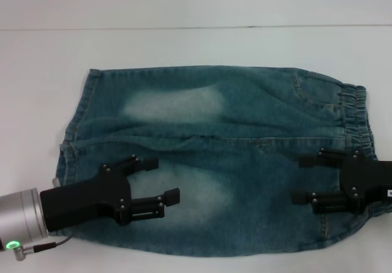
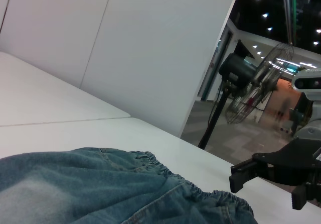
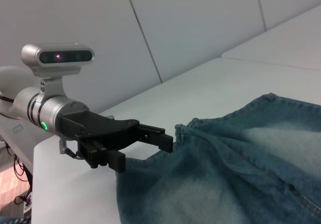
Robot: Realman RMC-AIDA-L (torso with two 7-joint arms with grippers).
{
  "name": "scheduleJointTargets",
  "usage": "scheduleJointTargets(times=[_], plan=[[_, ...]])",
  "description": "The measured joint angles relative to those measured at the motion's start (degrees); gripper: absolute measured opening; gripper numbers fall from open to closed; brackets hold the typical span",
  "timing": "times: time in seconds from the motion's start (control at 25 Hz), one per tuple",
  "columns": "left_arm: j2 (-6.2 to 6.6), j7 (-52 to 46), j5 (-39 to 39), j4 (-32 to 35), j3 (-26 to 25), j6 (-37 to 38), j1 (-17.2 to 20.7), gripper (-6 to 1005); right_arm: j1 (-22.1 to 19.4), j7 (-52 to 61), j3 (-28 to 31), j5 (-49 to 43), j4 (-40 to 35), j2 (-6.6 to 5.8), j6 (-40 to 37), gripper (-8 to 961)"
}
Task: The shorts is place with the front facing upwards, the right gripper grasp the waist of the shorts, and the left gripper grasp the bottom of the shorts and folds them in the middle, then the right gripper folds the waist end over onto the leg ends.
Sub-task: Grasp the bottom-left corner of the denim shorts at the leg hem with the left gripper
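Note:
Blue denim shorts (image 1: 214, 138) lie flat on the white table, front up. Their elastic waist (image 1: 358, 117) is at the right and the leg ends (image 1: 73, 138) are at the left. My left gripper (image 1: 162, 178) is open over the near leg, its fingers pointing right with nothing between them. My right gripper (image 1: 300, 180) is open over the near part of the waist end, its fingers pointing left, also holding nothing. The left wrist view shows the shorts (image 2: 100, 189) and the right gripper (image 2: 266, 190) beyond them. The right wrist view shows the shorts (image 3: 241, 169) and the left gripper (image 3: 143, 151).
The white table (image 1: 184, 46) stretches behind the shorts; their near edge lies close to the table's front. A standing fan (image 2: 251, 91) is off the table past the waist end. A white wall panel stands behind the table.

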Motion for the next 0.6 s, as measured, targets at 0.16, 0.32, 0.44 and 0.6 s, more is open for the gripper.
scheduleJointTargets(times=[0.16,0.32,0.44,0.6], plan=[[0.0,0.0,0.0,0.0,0.0,0.4,0.0,931,0.0,-0.1,0.1,0.0,0.0,0.03,0.0,928],[0.0,0.0,-0.1,0.0,0.0,0.6,0.0,929,0.1,-0.1,0.1,0.0,0.0,0.04,0.0,928],[0.02,-1.1,-0.4,0.6,-1.0,1.4,0.2,927,0.1,-0.1,0.3,0.1,0.0,0.04,-0.2,928],[0.01,-7.2,0.0,5.2,-2.0,2.4,2.5,925,-0.2,-0.1,0.6,0.3,-0.1,0.04,-0.3,928]])
